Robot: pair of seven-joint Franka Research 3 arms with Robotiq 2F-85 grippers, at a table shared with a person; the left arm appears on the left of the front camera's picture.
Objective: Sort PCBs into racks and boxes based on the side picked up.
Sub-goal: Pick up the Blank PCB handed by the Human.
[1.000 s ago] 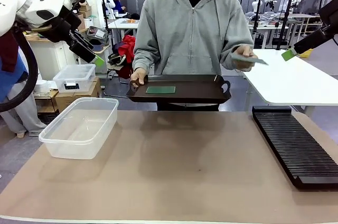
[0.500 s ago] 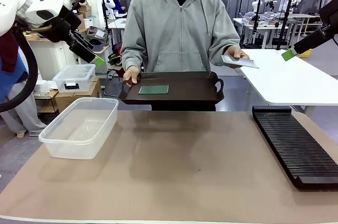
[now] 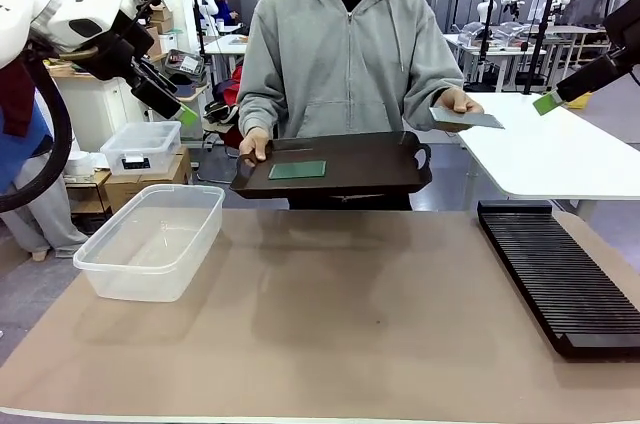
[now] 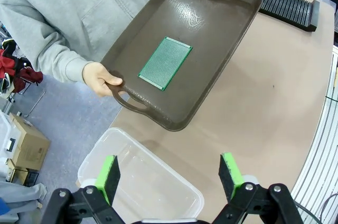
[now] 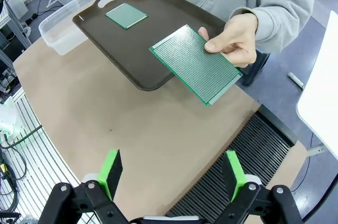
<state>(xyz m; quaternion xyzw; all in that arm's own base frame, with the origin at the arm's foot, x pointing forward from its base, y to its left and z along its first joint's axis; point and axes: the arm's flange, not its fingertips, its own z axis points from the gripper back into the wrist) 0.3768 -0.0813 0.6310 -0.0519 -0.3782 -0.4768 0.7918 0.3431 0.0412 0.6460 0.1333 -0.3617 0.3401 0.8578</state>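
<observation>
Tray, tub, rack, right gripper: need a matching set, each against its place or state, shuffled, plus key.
1 brown tray
2 clear tub
3 black rack
4 right gripper

A open, nothing between its jaws
B on the table, robot's left side
C on the table, robot's right side
D in a person's hand, one PCB on it

Pairs: 1-D, 2-B, 3-C, 4-A

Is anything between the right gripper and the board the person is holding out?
Nothing visible does. The right gripper is open, with only air between it and the PCB; the person's hand pinches one edge of it.
</observation>
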